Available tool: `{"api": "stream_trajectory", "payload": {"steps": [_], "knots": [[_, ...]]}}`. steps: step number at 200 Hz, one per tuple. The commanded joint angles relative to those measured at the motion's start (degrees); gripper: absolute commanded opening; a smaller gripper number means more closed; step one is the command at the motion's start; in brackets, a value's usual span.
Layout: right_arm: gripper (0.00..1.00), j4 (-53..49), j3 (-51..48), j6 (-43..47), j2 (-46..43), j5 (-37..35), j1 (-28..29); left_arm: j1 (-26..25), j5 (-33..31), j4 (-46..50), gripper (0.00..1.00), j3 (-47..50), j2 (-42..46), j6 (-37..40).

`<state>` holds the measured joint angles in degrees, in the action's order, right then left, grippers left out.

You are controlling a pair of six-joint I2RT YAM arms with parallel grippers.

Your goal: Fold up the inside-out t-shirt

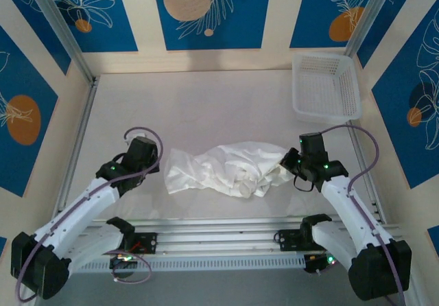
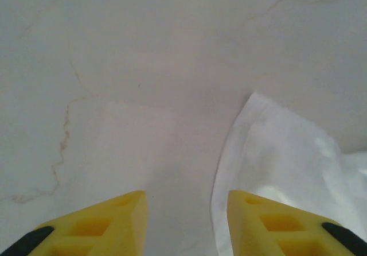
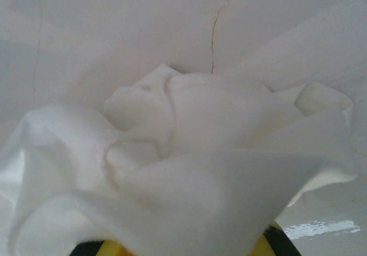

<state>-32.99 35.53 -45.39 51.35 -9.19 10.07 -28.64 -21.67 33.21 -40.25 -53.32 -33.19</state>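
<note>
The white t-shirt lies crumpled in a heap on the table's near middle, with a flatter part spread toward the left. My left gripper hovers just off that left edge. In the left wrist view its yellow fingers stand open over bare table, with a flat corner of the shirt under the right one. My right gripper is at the heap's right end. In the right wrist view bunched cloth rises over its jaws, and only slivers of yellow finger show, close together.
A white plastic mesh basket stands at the back right of the pale table. Aluminium rails run along the near edge between the arm bases. Patterned walls close in the sides and back.
</note>
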Motion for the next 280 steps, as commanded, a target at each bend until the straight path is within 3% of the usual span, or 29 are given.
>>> {"api": "stream_trajectory", "payload": {"steps": [1,19,49,73,110,121,139,159,175,187,200,220,242,280], "knots": [[0.00,1.23,2.06,2.42,1.11,0.50,-0.73,-1.13,11.92,-8.82,0.44,-5.02,-2.93,9.77],[0.02,1.79,2.84,2.91,3.06,2.51,-1.01,-4.80,22.67,-10.08,0.53,-10.90,-12.52,16.80],[0.03,3.12,3.13,2.67,4.27,5.12,-1.05,-10.60,22.55,-5.50,0.56,-18.62,-27.18,21.04],[0.04,3.20,3.14,3.09,4.85,5.32,-1.08,-11.87,22.81,-5.15,0.56,-18.26,-32.08,20.70],[0.04,3.77,2.86,3.38,6.16,5.94,-1.13,-13.82,35.79,-14.95,0.63,-13.14,-34.65,16.48],[0.04,4.16,2.88,3.14,6.54,6.41,-1.15,-14.62,34.35,-17.57,0.67,-11.96,-36.16,15.35],[0.04,4.64,2.65,2.68,6.74,7.23,-1.09,-14.86,25.56,-20.50,0.68,-10.51,-38.53,13.60],[0.04,4.93,2.70,2.62,6.65,7.89,-1.16,-14.33,21.08,-25.76,0.62,-8.98,-40.05,11.62],[0.04,4.48,3.09,3.21,6.32,8.15,-1.16,-14.33,20.26,-29.23,0.50,-8.28,-40.11,11.03],[0.04,3.89,3.26,3.28,5.98,7.64,-1.18,-14.33,20.68,-30.51,0.32,-8.18,-40.21,10.74],[0.04,3.44,3.39,3.35,5.33,7.12,-1.23,-14.25,21.28,-30.86,0.00,-8.18,-39.93,10.44],[0.04,1.97,4.03,3.08,3.89,5.61,-1.31,-14.03,20.54,-29.40,0.00,-7.42,-35.49,10.34],[0.05,-0.10,6.82,2.45,0.60,3.90,-1.30,-12.96,15.80,-21.89,0.00,-8.26,-24.11,10.32],[0.02,2.79,15.21,4.89,-4.19,10.85,-0.26,-11.79,8.56,-8.04,0.00,-16.55,-5.33,14.37]]}}
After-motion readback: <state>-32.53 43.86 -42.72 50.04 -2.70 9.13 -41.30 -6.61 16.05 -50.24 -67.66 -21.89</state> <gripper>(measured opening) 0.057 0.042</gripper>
